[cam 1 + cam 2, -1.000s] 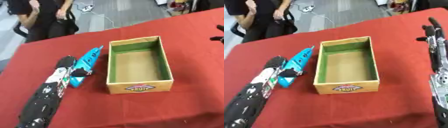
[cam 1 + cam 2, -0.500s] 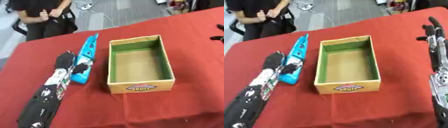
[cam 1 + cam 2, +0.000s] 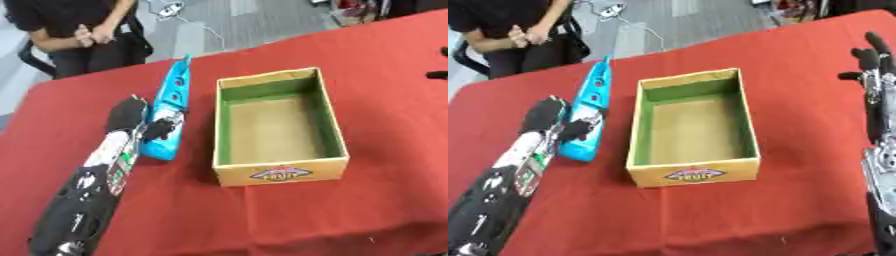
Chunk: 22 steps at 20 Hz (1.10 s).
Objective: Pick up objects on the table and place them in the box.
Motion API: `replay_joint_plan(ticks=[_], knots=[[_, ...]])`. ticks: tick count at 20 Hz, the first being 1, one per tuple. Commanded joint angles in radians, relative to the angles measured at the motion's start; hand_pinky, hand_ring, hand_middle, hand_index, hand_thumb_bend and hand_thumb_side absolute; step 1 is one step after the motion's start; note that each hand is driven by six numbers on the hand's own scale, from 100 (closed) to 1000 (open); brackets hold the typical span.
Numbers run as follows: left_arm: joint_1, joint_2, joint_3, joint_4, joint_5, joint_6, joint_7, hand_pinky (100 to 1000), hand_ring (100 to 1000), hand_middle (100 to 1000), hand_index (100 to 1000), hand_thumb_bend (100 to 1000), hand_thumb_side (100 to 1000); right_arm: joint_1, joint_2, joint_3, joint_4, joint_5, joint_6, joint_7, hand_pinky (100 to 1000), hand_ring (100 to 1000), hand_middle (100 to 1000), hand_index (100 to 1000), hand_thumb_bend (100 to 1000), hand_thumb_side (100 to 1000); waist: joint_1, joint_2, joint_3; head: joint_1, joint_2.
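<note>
Left of the empty cardboard box (image 3: 278, 125), my left hand (image 3: 140, 117) pinches the blue package (image 3: 169, 115), its long axis running up-frame beside the box; my right hand (image 3: 869, 57) idles open far right.

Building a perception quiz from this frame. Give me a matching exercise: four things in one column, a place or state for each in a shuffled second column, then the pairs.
Column 1:
1. box
2. blue object
3. left hand
4. right hand

Column 2:
A. fingers straight, at the table's right side, holding nothing
B. held up off the red cloth just left of the box
C. empty, green inner walls, label on its near wall
D. on the blue object, thumb over its near part

Pairs: 1-C, 2-B, 3-D, 4-A
</note>
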Motion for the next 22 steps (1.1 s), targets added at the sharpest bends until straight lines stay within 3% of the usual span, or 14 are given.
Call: replay_joint_plan(ticks=[1, 8, 22], knots=[[-0.021, 0.053, 0.024, -0.063, 0.041, 0.011, 0.009, 100, 100, 100, 114, 100, 1000, -0.020, -0.006, -0.005, -0.020, 0.002, -0.001, -0.002, 670, 909, 1000, 1000, 411, 1000, -0.006, -0.013, 0.002, 0.005, -0.001], [-0.026, 0.105, 0.061, -0.167, 0.127, 0.048, 0.045, 100, 100, 100, 115, 109, 1000, -0.019, -0.004, -0.005, -0.018, 0.006, -0.001, -0.003, 670, 909, 1000, 1000, 410, 1000, -0.010, -0.020, 0.001, 0.005, -0.001], [-0.038, 0.094, 0.063, -0.210, 0.171, 0.058, 0.059, 100, 100, 100, 115, 128, 1000, -0.024, -0.001, -0.006, -0.019, 0.006, -0.001, -0.002, 670, 909, 1000, 1000, 410, 1000, -0.014, -0.013, -0.002, -0.005, -0.001]])
